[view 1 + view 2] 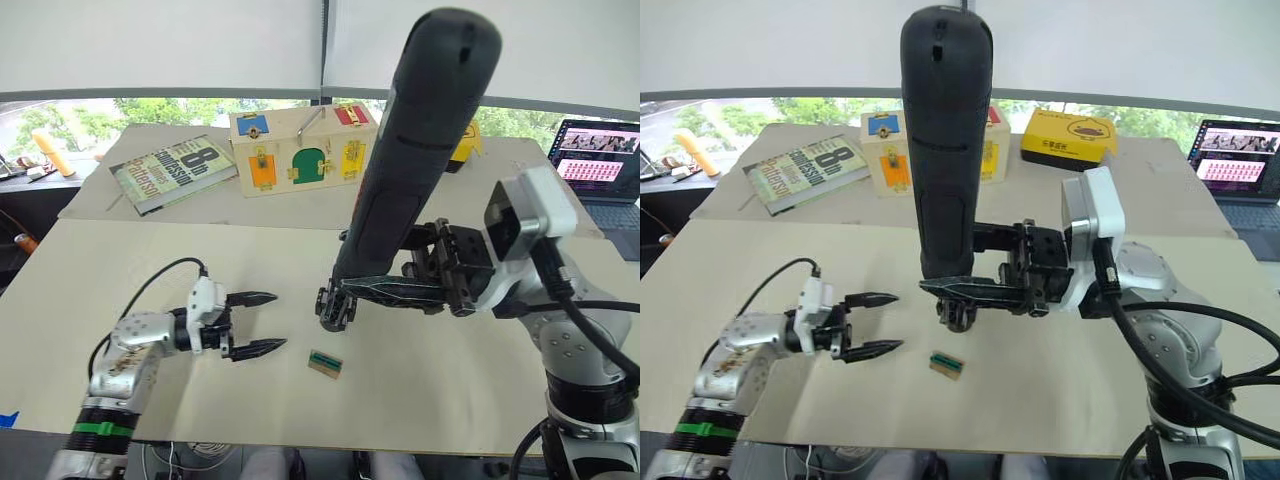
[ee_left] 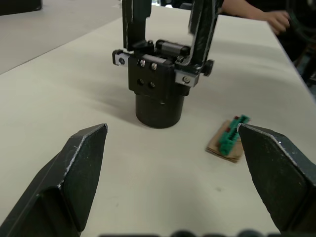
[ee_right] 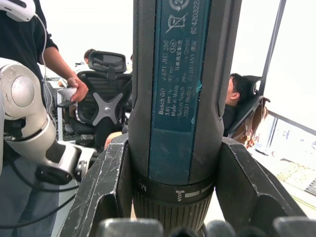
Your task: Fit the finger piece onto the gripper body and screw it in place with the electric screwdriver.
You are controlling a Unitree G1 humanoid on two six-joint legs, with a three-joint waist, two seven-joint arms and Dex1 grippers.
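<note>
A pale beige table (image 1: 120,300) stands before a window, with a book (image 1: 172,172), a wooden latch box (image 1: 300,150) and a yellow box (image 1: 1068,139) along its far side and a laptop (image 1: 600,170) at the right. The right gripper (image 1: 385,290) is clamped around the electric screwdriver (image 1: 415,150), held upright, tip down over the gripper body (image 2: 158,84) standing mid-table. The left gripper (image 1: 262,322) hovers wide open and empty to the gripper body's left. A small green-and-tan block (image 1: 324,364) lies just beside the gripper body.
</note>
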